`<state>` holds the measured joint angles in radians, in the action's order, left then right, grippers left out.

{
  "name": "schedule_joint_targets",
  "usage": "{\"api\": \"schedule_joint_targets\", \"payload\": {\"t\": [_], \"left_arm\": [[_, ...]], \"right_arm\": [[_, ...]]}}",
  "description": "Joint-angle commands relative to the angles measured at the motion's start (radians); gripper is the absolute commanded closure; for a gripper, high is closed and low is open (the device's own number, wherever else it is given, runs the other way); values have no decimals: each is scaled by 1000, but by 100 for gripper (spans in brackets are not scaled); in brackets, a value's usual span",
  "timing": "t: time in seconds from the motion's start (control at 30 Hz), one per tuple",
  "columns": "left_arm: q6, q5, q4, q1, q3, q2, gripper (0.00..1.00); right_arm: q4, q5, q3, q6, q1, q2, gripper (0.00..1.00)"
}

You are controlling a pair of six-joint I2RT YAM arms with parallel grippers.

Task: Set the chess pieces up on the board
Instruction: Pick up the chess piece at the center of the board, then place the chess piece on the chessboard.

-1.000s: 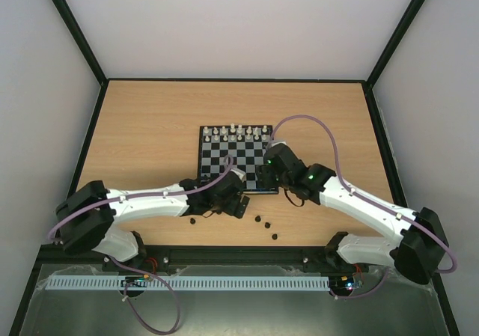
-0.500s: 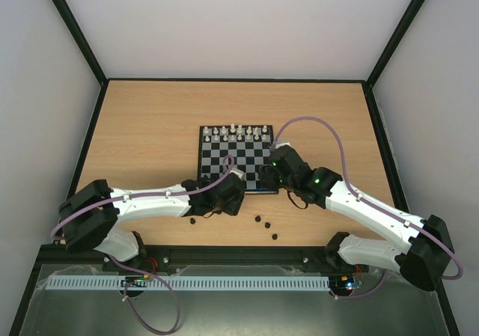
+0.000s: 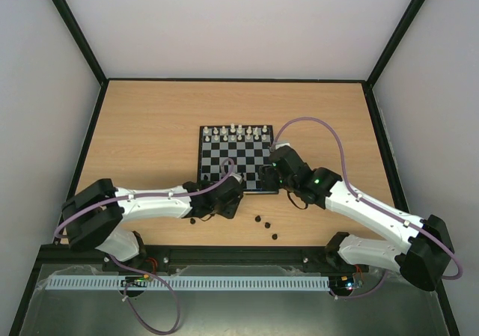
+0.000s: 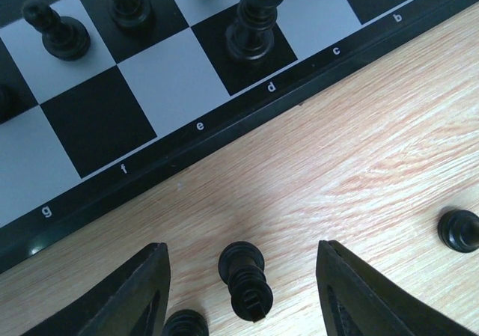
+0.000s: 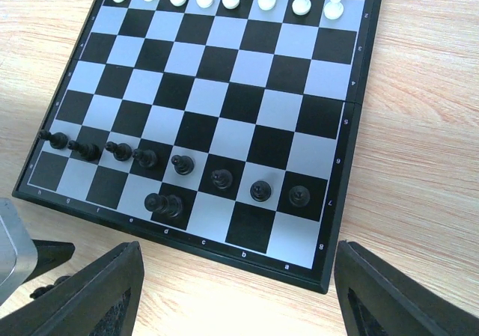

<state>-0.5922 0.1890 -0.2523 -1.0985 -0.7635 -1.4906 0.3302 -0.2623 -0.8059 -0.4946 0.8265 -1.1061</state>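
Note:
The board (image 3: 236, 156) lies mid-table, and a bare square of it shows in the right wrist view (image 5: 247, 104). Several black pawns (image 5: 222, 179) stand in its near second row. A taller black piece (image 5: 165, 203) stands on d8 and also shows in the left wrist view (image 4: 254, 22). My left gripper (image 3: 224, 201) is open, low over the table just off the board's near edge. Its fingers stand either side of an upright black piece (image 4: 245, 280) without touching it. My right gripper (image 3: 268, 177) is open and empty above the board's near right edge (image 5: 236, 257).
White pieces (image 3: 236, 132) fill the board's far rows. Loose black pieces stand on the wood near the front: three right of my left gripper (image 3: 267, 224), one to its left (image 3: 193, 220). In the left wrist view, one (image 4: 458, 229) stands right of the fingers and another (image 4: 185, 325) by the left finger.
My left gripper is still just off the board's near edge, above the loose pieces on the table. My right gripper has shifted slightly nearer and stays open.

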Motion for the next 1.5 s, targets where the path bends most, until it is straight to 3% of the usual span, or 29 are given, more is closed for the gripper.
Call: {"api": "schedule_joint_targets", "payload": {"t": [0.0, 0.3, 0.47, 0.57, 0.93, 1.47], "left_arm": [[4, -10, -8, -5, -5, -31, 46], [-8, -23, -6, -6, 0, -43, 56], [-9, -22, -8, -6, -4, -48, 79], [-10, -19, -14, -6, -7, -49, 85], [16, 8, -65, 17, -94, -55, 86], [92, 24, -108, 143, -257, -170, 84]], "right_arm": [[1, 0, 6, -1, -1, 0, 30], [1, 9, 9, 0, -3, 6, 30], [0, 6, 14, 0, -2, 8, 30], [-2, 9, 16, 1, -2, 8, 30], [-5, 10, 17, 1, -3, 12, 30], [-3, 17, 21, 1, -3, 31, 30]]}}
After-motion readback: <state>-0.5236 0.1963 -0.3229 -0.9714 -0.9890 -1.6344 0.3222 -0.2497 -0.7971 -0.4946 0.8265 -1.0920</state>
